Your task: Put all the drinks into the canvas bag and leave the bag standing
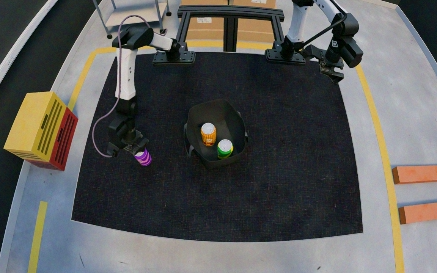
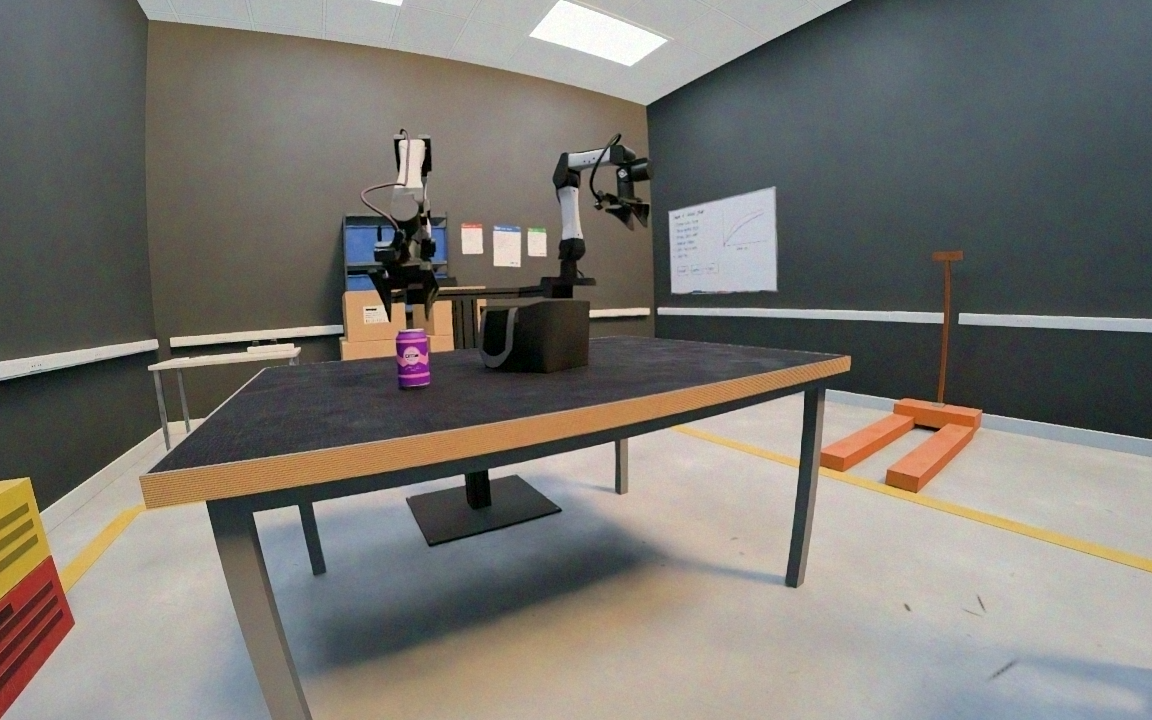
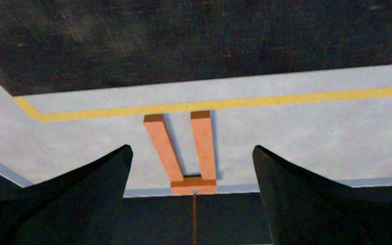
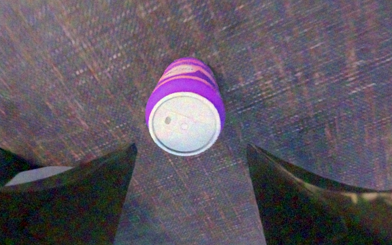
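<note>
A purple can [image 1: 143,158] [image 2: 413,360] [image 4: 185,123] stands upright on the dark table, left of the bag in the top view. My right gripper [image 1: 131,148] [image 2: 409,315] [image 4: 191,145] is open and empty, pointing down just above this can. In the right wrist view the can's white lid shows slightly ahead of the gap between the fingertips. The dark canvas bag [image 1: 193,116] [image 2: 555,342] stands with its walls up. An orange can [image 1: 208,136] and a green can [image 1: 225,151] stand inside it. My left gripper [image 1: 334,71] [image 2: 635,219] [image 3: 192,148] is open and empty, raised away from the bag.
The bag's grey handle [image 2: 499,340] hangs on the side facing the purple can. Both arm bases [image 1: 173,57] [image 1: 285,57] sit at the table's back edge, before a black frame [image 1: 230,10]. Yellow and red crates [image 1: 31,120] stand beyond the table's left edge in the top view.
</note>
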